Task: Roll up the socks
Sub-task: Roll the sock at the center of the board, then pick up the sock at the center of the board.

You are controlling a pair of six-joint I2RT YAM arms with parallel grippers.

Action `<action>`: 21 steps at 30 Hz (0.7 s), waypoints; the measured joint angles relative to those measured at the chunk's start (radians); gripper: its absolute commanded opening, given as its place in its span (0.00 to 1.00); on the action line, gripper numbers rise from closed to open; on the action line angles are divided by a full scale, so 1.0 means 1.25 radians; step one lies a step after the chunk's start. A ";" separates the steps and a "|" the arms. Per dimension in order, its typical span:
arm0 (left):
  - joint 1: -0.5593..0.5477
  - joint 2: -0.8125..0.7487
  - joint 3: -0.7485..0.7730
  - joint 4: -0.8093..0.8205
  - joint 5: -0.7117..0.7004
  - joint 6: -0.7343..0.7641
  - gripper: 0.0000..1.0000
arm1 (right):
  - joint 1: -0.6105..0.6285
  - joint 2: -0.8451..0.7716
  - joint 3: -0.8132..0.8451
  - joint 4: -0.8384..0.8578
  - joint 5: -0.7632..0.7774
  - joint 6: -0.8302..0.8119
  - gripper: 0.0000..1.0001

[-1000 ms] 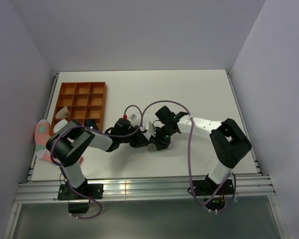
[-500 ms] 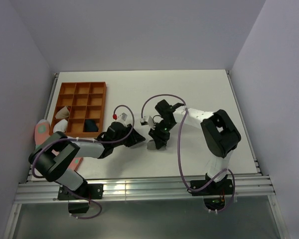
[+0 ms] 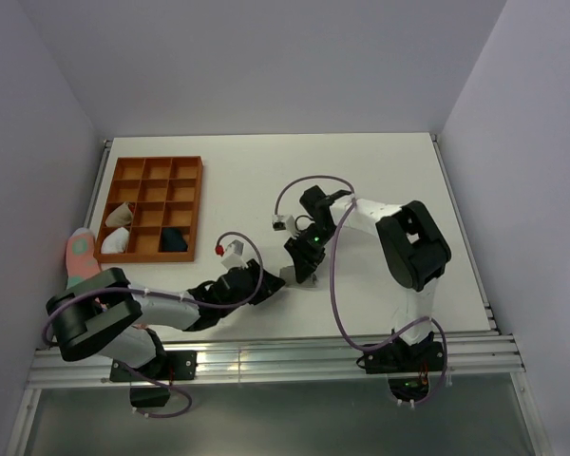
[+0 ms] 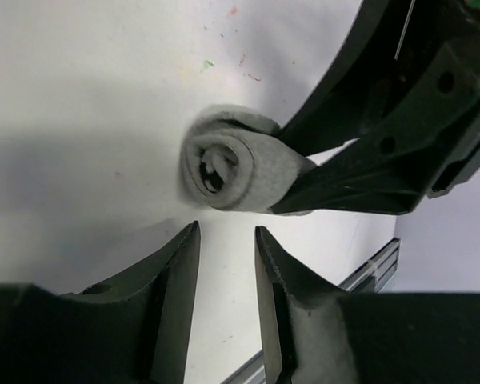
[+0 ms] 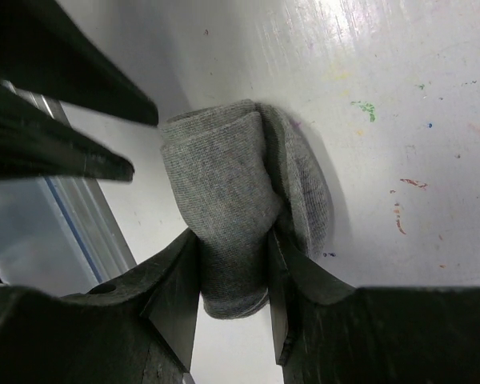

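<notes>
The grey sock [image 5: 224, 200] is wound into a tight roll lying on the white table [image 3: 380, 180]. From the end, the roll [image 4: 236, 172] shows its spiral. My right gripper [image 5: 234, 240] is shut on the roll, one finger pressed against each side. In the top view that gripper [image 3: 302, 270] points down at the roll [image 3: 298, 277] near the table's middle front. My left gripper [image 4: 226, 232] stands open just short of the roll, with only bare table between its fingers. From above, the left gripper [image 3: 273, 285] lies low to the roll's left.
An orange compartment tray [image 3: 157, 161] sits at the back left, holding pale bundles [image 3: 118, 215] and a dark bundle [image 3: 174, 237]. A pink sock [image 3: 79, 253] lies at the table's left edge. The metal rail [image 3: 266, 356] of the front edge runs close behind the left gripper.
My left gripper has opened, let go of the roll and drawn back toward the front left. The right gripper has kept its hold and shifted slightly.
</notes>
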 measured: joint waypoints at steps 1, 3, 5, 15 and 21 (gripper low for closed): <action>-0.019 0.005 0.000 0.009 -0.022 -0.015 0.40 | 0.000 0.002 0.002 -0.002 -0.001 0.002 0.25; -0.056 0.021 0.001 0.031 -0.067 -0.047 0.40 | -0.001 0.005 0.005 -0.005 -0.002 0.007 0.25; -0.084 0.038 0.001 0.051 -0.105 -0.075 0.41 | -0.001 0.006 0.006 -0.006 -0.002 0.011 0.25; -0.141 0.154 0.004 0.181 -0.253 -0.208 0.44 | -0.004 0.020 0.023 -0.025 -0.009 0.017 0.25; -0.151 0.263 -0.005 0.315 -0.294 -0.270 0.45 | -0.005 0.036 0.042 -0.049 -0.014 0.015 0.25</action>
